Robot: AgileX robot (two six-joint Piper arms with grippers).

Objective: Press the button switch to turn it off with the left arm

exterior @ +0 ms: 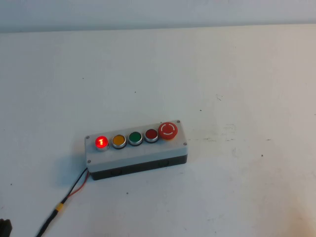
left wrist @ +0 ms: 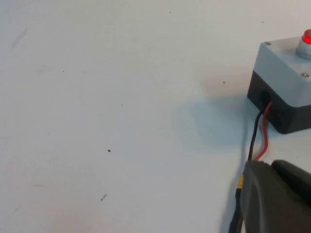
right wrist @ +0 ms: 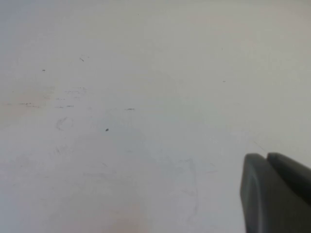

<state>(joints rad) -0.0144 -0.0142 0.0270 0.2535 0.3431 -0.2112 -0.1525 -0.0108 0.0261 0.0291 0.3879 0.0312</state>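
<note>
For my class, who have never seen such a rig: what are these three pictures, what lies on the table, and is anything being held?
This is a two-armed robot at a white table. One picture looks down from a raised camera; the other two come from cameras on each wrist. On the table lies a button switch: a grey-topped box with a row of round buttons, the leftmost red button lit, and red-black wires leaving its left end. The left hand hangs beside those wires, near the box, touching nothing. The right hand hangs over bare table. Neither holds anything.
</note>
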